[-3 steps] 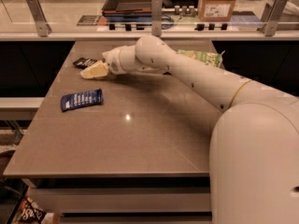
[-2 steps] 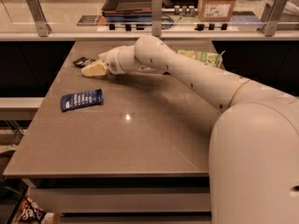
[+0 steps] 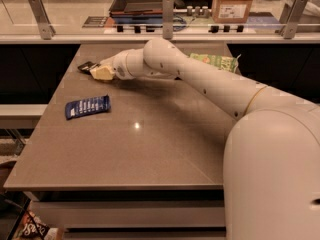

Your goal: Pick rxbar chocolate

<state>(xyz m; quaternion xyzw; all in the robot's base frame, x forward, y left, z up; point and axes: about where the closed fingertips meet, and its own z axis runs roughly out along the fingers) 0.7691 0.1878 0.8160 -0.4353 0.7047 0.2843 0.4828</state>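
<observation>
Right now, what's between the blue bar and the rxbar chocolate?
Camera view: only bare tabletop between blue bar and rxbar chocolate. The end effector is at the rxbar chocolate, off that stretch.

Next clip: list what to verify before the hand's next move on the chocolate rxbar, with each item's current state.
1. rxbar chocolate in view on the far-left part of the table, partly hidden by the hand: ok.
2. Hand at the rxbar chocolate, not the blue bar: ok.
3. Blue bar lies apart, nearer the camera: ok.
4. Green bag behind the arm, away from the target: ok.
5. Grasp secured: cannot tell.
</observation>
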